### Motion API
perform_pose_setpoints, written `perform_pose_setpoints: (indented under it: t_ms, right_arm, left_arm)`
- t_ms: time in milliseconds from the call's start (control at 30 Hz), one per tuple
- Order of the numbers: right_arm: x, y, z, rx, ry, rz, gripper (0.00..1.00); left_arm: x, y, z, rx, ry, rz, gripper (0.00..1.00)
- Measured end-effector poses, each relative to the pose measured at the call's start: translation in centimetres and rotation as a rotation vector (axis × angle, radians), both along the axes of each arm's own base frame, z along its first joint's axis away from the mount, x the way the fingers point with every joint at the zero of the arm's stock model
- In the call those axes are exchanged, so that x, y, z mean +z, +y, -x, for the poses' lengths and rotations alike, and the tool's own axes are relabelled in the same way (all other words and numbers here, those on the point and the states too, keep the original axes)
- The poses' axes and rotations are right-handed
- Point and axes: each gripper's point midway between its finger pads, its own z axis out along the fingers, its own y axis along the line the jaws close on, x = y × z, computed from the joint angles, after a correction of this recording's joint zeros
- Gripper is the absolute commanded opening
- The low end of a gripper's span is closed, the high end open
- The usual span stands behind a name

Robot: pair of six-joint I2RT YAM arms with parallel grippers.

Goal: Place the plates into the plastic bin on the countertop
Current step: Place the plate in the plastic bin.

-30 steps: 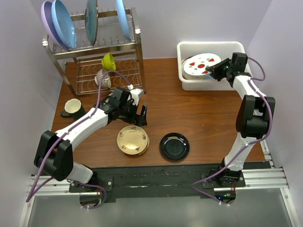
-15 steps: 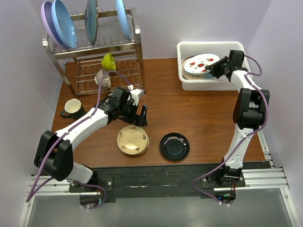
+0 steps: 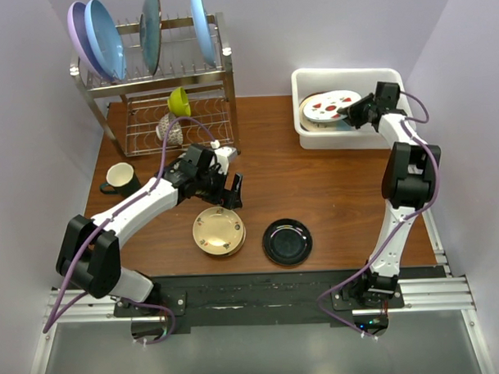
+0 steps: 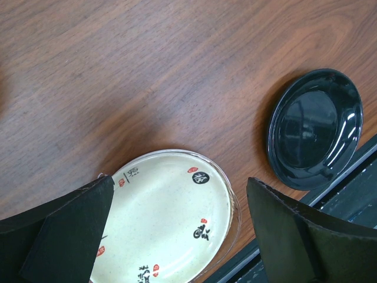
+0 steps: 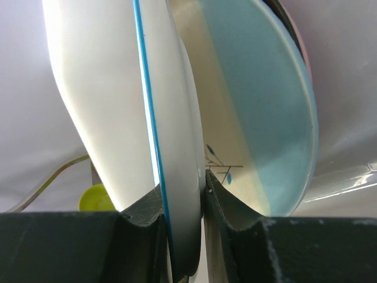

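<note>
My right gripper [image 3: 348, 111] is shut on the rim of the white plate with red spots [image 3: 329, 105] and holds it tilted over the white plastic bin [image 3: 350, 72]. In the right wrist view its jaws [image 5: 182, 194] pinch that plate's blue-lined edge [image 5: 168, 147], and a cream-and-teal plate [image 5: 259, 118] lies behind it. My left gripper [image 3: 231, 190] is open and empty just above the gold-tan plate [image 3: 219, 231] on the countertop [image 3: 315, 185]. The left wrist view shows that plate [image 4: 171, 218] between the open jaws [image 4: 179, 180], with the glossy black plate [image 4: 315, 127] beside it. The black plate also shows in the top view [image 3: 287, 241].
A two-tier steel wire rack [image 3: 176, 75] at the back left holds blue and lilac plates [image 3: 97, 36] and a lime-green bowl [image 3: 179, 100]. A mug [image 3: 118, 178] stands at the left edge. Walls close in on the left, back and right.
My right gripper has shifted a little toward the back with the spotted plate over the bin. The left arm has not moved.
</note>
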Motion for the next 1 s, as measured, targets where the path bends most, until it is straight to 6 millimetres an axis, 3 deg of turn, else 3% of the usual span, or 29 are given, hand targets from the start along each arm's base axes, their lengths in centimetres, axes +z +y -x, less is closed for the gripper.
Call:
perform_pose_setpoints:
  t_ms: [133,400,567,1000]
  right_arm:
    - [-1.2,0.1,-0.1,-0.005,0.028,-0.019,0.23]
    - [0.5,1.1,-1.0,0.02,0.001,-0.015,0.53]
    - [1.8,2.1,-1.5,0.057,-0.027,-0.002,0.61]
    - [-0.8,2.0,0.2,0.086,0.057,0.066,0.74]
  left_arm:
    - [-0.1,0.1,0.1,0.002,0.004,-0.005,1.0]
    - [-0.1,0.2,0.1,0.004,0.004,-0.009,1.0]
    - [-0.2,0.2,0.1,0.003,0.006,-0.012,1.0]
    - [-0.2,0.3,0.2,0.001,0.007,-0.013,1.0]
